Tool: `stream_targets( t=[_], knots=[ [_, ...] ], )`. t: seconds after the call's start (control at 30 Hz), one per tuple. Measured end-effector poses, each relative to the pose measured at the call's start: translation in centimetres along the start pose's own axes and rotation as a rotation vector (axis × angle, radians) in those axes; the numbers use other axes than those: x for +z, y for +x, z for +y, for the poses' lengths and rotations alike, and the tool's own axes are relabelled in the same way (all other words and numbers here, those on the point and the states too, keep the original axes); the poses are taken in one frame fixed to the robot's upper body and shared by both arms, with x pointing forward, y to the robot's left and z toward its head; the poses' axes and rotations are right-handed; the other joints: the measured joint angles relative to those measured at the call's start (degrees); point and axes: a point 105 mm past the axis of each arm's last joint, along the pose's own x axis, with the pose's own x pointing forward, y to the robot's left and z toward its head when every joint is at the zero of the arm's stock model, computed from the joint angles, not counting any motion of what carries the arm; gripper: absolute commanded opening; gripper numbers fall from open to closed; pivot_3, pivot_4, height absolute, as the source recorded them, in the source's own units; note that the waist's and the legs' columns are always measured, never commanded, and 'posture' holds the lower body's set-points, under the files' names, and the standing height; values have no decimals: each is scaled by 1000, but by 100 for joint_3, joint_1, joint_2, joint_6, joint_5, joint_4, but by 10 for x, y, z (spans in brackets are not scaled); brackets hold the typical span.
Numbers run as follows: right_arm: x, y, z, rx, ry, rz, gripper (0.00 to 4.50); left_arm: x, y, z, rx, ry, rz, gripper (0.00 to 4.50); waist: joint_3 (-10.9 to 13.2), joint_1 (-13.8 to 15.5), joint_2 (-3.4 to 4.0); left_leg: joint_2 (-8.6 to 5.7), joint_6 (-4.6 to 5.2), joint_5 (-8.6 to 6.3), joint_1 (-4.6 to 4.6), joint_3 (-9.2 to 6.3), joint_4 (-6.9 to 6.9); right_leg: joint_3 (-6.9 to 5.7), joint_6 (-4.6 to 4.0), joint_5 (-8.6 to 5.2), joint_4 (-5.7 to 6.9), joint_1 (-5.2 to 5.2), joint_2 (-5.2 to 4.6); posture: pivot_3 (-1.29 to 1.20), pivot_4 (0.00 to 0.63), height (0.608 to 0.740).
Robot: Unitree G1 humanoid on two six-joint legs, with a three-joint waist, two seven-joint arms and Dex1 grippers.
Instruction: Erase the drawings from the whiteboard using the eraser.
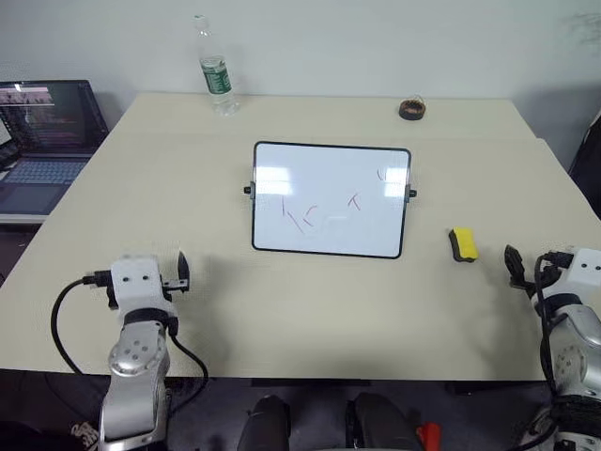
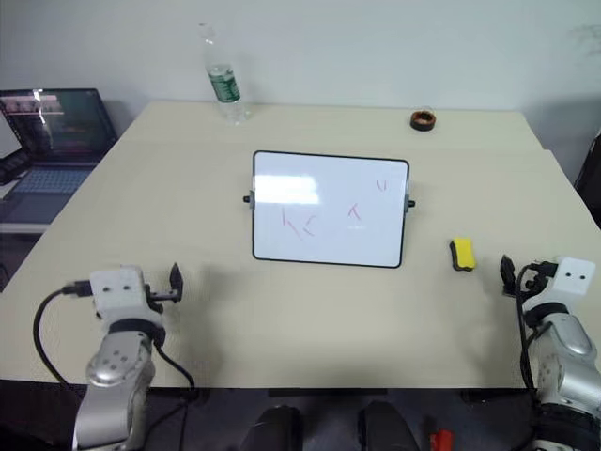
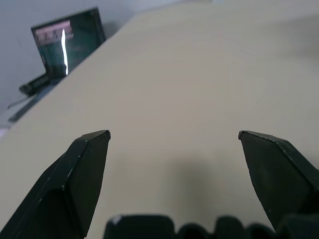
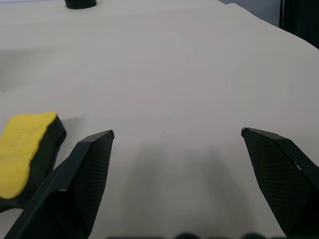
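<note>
The whiteboard [image 1: 329, 169], white with a thin black frame, stands in the middle of the beige table. The drawings are faint red strokes on it: a squiggle at lower left [image 1: 302, 218], a small mark near the middle [image 1: 354, 200] and another at upper right [image 1: 382, 174]. To the board's right lies the yellow eraser [image 1: 462, 244], dark underneath. My right gripper [image 1: 515, 263] is open just right of and nearer than the eraser [image 4: 22, 149], not touching it. My left gripper [image 1: 180, 274] is open over bare table near the front left, well away from the board.
A clear water bottle [image 1: 216, 70] stands at the table's far edge. A dark round ring [image 1: 411, 109] lies at the far right. An open laptop [image 1: 47, 141] sits on a lower surface left of the table. Something dark [image 1: 590, 160] stands past the table's right edge.
</note>
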Motion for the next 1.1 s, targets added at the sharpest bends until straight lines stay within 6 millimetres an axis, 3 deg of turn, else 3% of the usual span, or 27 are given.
stream_targets(
  t=[0.23,0.43,0.6,0.7,0.83,0.93,1.1],
  knots=[
    [5,1,1,-11,-8,5,4486,-4,-2,1,38,-22,20,4500,0,-2,0,0,0,0,2,1,-1,1,0,0,0,1,2,0,150,740],
    [31,2,14,13,-22,-41,4486,2,-2,7,50,-2,-8,4500,0,-5,0,1,0,0,1,0,-1,0,0,0,1,1,2,0,150,740],
    [43,7,33,63,-15,-60,4486,41,3,1,-79,-13,-173,4500,0,5,0,0,-1,1,1,0,0,-2,0,0,0,0,2,0,150,740],
    [52,8,52,108,-27,-80,4486,70,7,-19,-287,-13,-275,4500,0,2,1,1,-1,1,0,-2,-1,-5,0,0,1,-1,4,0,150,740],
    [66,3,70,211,-82,-43,4486,116,0,-75,-699,23,-413,4500,1,39,2,-5,-1,1,-11,-6,2,-13,3,-1,-4,-1,7,0,150,740],
    [63,-7,84,285,-136,60,4486,141,-11,-114,-985,51,-471,4500,1,26,1,-7,0,1,-16,-9,2,-16,3,-1,-7,-2,12,0,150,740],
    [49,-7,94,278,-72,174,4486,142,-39,-151,-1425,143,-434,4500,6,-70,8,-1,1,0,-12,3,-5,-13,1,-2,-3,-11,16,0,150,740]
  ],
)
